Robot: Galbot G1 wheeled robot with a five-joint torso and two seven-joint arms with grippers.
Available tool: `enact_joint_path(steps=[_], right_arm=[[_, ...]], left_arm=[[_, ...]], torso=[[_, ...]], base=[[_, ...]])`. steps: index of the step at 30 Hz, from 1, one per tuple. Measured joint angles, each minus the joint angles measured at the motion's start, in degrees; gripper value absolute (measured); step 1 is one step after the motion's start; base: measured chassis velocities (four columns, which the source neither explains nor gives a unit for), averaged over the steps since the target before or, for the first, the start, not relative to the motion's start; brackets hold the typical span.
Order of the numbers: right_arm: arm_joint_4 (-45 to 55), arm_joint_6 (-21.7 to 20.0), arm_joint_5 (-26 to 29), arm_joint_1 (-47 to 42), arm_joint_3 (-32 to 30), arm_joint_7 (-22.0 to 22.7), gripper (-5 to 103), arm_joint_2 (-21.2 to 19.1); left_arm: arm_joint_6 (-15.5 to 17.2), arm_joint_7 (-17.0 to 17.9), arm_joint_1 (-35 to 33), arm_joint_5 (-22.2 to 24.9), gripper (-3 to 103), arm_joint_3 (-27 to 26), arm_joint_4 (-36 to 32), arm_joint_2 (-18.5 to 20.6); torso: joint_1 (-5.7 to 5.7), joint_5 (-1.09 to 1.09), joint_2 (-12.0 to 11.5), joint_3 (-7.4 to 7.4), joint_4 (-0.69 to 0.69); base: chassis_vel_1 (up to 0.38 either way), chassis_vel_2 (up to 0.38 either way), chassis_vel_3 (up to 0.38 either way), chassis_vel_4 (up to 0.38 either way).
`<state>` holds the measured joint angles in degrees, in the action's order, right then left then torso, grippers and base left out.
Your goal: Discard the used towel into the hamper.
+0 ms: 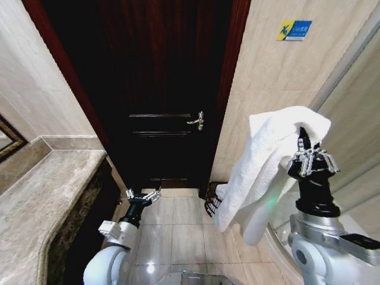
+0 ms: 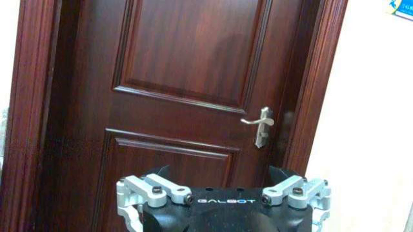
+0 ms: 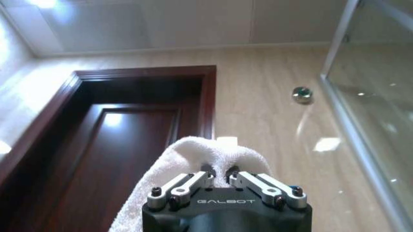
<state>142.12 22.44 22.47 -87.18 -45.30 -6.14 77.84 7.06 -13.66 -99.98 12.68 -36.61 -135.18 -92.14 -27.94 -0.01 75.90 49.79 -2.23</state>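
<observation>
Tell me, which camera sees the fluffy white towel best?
The head view: the fluffy white towel hangs full-length from the raised right gripper, above the wire hamper. The right wrist view catches just its pinched top fold; the left wrist view faces the dark wooden door.

The word "GALBOT" stands in pale letters on the black body of the left pincer [image 2: 223,205], and the same word stands on the black body of the right pincer [image 3: 218,180]. On the tiled wall beside the door there is a blue and yellow sign [image 1: 294,29]; its small writing is too small to read.
</observation>
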Motion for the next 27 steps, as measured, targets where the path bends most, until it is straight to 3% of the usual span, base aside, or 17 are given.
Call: enact_joint_path(steps=[9, 27], right_arm=[[-6.5, 0.7, 1.4, 1.6, -4.9, 1.0, 7, -0.7], [-6.8, 2.4, 3.5, 2.3, -5.7, 1.4, 7, -1.6]], left_arm=[[0.0, 0.0, 0.0, 0.0, 100, 0.0, 0.0, 0.0], [0.0, 0.0, 0.0, 0.0, 100, 0.0, 0.0, 0.0]], torso=[[0.00, 0.02, 0.0, 0.00, 0.00], [0.00, 0.01, 0.0, 0.00, 0.00]], base=[[0.000, 0.000, 0.000, 0.000], [0.000, 0.000, 0.000, 0.000]])
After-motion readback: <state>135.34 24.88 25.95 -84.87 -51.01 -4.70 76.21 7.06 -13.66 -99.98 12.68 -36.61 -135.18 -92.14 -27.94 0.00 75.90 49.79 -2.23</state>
